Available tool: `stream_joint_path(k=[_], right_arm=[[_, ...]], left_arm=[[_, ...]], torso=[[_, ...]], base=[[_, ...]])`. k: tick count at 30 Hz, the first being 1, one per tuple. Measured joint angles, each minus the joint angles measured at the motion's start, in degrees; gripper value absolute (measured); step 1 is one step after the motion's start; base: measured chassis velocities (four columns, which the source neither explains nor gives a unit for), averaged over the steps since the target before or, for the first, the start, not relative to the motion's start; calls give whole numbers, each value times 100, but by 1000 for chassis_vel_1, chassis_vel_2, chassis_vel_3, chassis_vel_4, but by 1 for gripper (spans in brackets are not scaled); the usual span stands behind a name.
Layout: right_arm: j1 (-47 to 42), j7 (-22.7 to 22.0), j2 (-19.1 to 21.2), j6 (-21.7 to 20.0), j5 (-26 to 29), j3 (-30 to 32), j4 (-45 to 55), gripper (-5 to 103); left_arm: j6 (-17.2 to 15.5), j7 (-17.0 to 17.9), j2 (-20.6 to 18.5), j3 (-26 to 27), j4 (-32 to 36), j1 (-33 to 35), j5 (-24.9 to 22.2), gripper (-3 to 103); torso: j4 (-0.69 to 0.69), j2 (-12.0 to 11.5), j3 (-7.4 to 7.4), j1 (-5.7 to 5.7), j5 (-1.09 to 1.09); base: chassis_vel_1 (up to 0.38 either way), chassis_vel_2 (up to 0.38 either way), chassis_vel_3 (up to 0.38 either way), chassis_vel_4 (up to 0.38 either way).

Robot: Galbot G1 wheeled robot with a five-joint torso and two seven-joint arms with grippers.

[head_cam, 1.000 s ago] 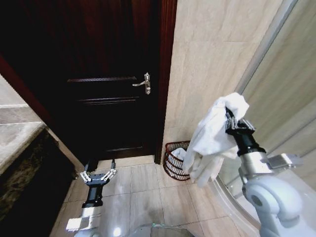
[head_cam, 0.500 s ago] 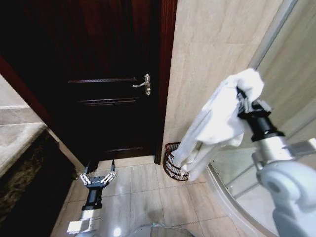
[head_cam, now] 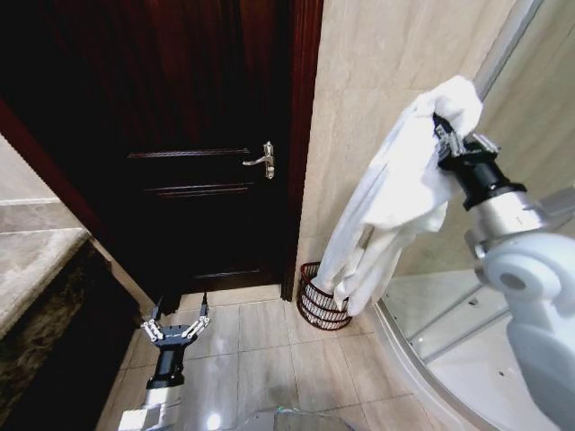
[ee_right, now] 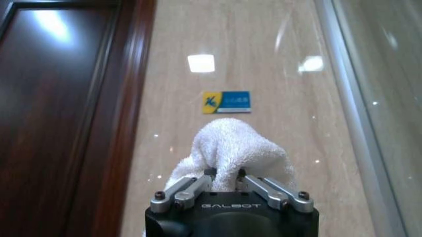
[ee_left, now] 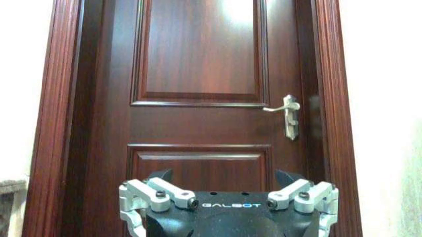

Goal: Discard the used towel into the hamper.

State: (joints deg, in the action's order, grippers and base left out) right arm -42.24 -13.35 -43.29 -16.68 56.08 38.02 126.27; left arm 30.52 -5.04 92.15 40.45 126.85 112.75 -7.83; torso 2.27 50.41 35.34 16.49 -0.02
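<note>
1 right end effector (head_cam: 446, 136) grips towel (head_cam: 395, 206) above hamper (head_cam: 322, 303).

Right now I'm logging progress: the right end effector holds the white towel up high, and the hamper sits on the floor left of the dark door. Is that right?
Not quite. The hamper stands on the floor right of the dark door, against the tiled wall, as the head view shows. The rest holds: the right end effector is shut on the white towel, held high, its lower end hanging in front of the hamper.
</note>
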Motion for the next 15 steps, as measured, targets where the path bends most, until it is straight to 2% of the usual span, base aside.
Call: stream_joint_path(k=[7,15], right_arm=[[234,258,-18,106,109,-238,-555,9],[806,425,-476,346,218,-1033,-1491,9]], left_arm=[[147,-8,0,-74,-76,-39,52,100],[152,-24,-1,-148,-74,-89,173,100]], torso=[[-1,145,74,70,1],[2,163,80,84,2]], base=[[0,0,0,0],[0,0,0,0]])
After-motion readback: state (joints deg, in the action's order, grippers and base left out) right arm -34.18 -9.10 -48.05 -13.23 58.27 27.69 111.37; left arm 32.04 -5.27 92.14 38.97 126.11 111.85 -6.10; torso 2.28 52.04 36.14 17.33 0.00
